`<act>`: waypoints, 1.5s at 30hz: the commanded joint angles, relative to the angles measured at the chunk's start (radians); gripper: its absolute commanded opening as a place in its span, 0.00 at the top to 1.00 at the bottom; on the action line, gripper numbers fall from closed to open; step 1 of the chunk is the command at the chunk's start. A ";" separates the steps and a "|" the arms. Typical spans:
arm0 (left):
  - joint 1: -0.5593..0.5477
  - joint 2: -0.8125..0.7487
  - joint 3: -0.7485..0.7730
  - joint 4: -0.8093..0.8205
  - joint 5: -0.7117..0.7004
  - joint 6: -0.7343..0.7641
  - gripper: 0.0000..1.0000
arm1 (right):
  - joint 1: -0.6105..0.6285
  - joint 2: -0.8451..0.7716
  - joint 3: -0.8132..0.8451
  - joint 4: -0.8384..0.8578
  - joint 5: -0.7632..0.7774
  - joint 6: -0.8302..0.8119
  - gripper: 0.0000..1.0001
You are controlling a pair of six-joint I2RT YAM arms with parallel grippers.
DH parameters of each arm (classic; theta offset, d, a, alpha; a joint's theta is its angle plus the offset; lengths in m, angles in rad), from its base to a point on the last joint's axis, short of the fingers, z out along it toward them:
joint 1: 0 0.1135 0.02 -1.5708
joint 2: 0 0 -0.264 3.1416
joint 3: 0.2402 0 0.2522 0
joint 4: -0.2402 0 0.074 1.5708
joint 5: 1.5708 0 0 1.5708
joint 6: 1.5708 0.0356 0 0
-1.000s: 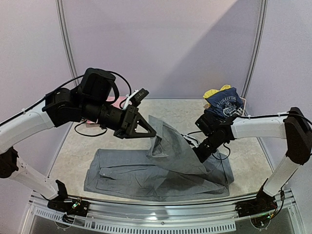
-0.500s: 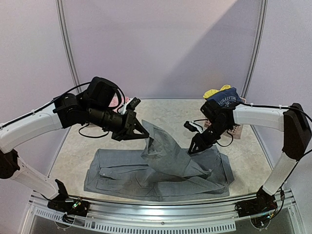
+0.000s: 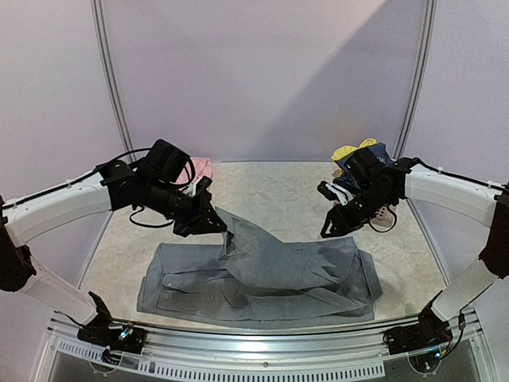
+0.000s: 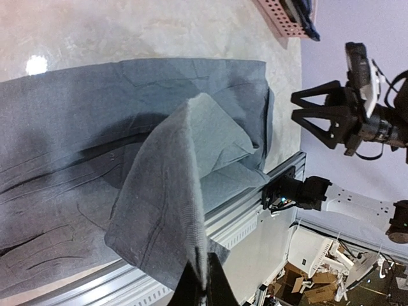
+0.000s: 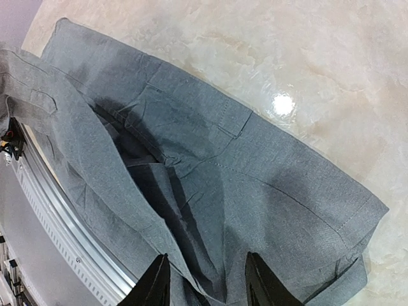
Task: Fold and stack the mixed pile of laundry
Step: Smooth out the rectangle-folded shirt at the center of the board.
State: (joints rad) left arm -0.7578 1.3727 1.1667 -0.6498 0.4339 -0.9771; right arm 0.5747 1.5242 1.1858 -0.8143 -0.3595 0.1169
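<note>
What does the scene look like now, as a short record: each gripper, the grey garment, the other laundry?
left gripper: shut on a raised fold of the grey garment
right gripper: open, empty, above the garment's right end
grey garment: spread on the table, one fold lifted
other laundry: yellow and navy pieces, far right

Pale lilac walls close the scene at twelve o'clock, with curved grey poles rising at ten and two. The beige marbled worktop gleams under a bright lamp glare, and a ribbed metal rail runs along six o'clock.
</note>
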 commanded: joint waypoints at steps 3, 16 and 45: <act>0.053 0.029 -0.027 -0.096 -0.006 0.008 1.00 | -0.002 -0.029 -0.013 -0.011 0.037 0.042 0.59; 0.136 0.096 -0.069 -0.160 0.008 0.058 1.00 | -0.002 0.022 0.030 -0.011 0.016 0.051 0.59; 0.218 0.366 0.025 -0.360 -0.111 0.254 0.91 | -0.003 -0.066 -0.091 0.044 -0.010 0.069 0.59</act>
State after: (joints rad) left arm -0.5541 1.7084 1.1477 -0.9634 0.3798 -0.7753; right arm 0.5747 1.5246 1.1393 -0.8089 -0.3508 0.1619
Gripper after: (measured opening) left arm 0.054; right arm 0.406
